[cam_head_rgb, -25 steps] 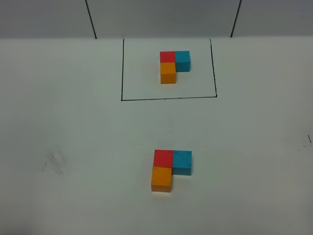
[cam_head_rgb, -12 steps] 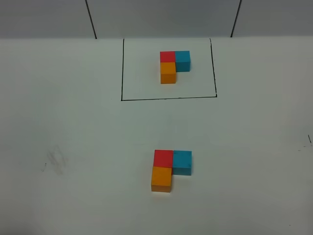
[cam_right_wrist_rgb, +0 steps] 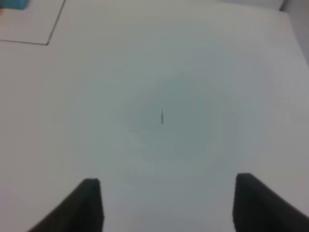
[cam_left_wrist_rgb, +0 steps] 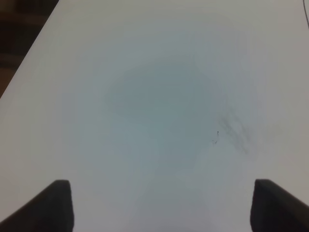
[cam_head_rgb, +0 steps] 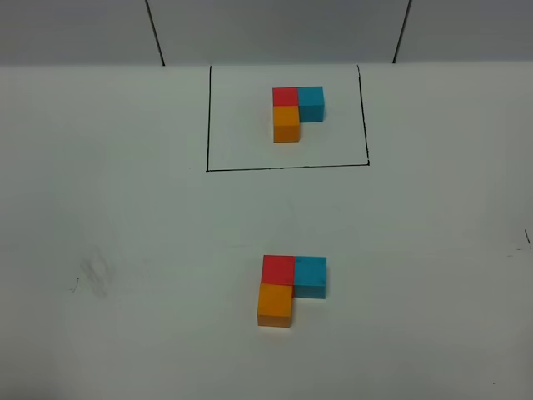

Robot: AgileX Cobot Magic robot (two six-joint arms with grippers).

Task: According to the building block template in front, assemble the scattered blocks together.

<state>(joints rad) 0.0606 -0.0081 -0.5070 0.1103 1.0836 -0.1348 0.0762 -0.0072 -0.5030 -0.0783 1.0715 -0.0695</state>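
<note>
From the high camera: the template [cam_head_rgb: 297, 112] sits far, inside its black frame [cam_head_rgb: 207, 125] — red far-left, blue to its right, orange near of the red. Near of centre, the three blocks are already pushed together in the same L: red block [cam_head_rgb: 277, 269], blue block [cam_head_rgb: 310, 276] touching its right side, orange block [cam_head_rgb: 275, 303] touching its near side. That matches the template, so by my reading the build looks done; at most a tidy-up of the seams is left. No arm shows here. There is plenty of open table [cam_head_rgb: 125, 233] on every side of the trio, and the frame line is well apart to the far side.

Left wrist camera: the left gripper [cam_left_wrist_rgb: 161, 205] shows two dark tips spread wide, nothing between them, over bare table with a faint smudge [cam_left_wrist_rgb: 236, 133]. A table edge runs along one corner of the view.

Right wrist camera: the right gripper [cam_right_wrist_rgb: 168, 203] has its tips apart and nothing held, bare table beneath with a small dark mark [cam_right_wrist_rgb: 161, 116]. A corner of the frame line and a sliver of blue show far off.
</note>
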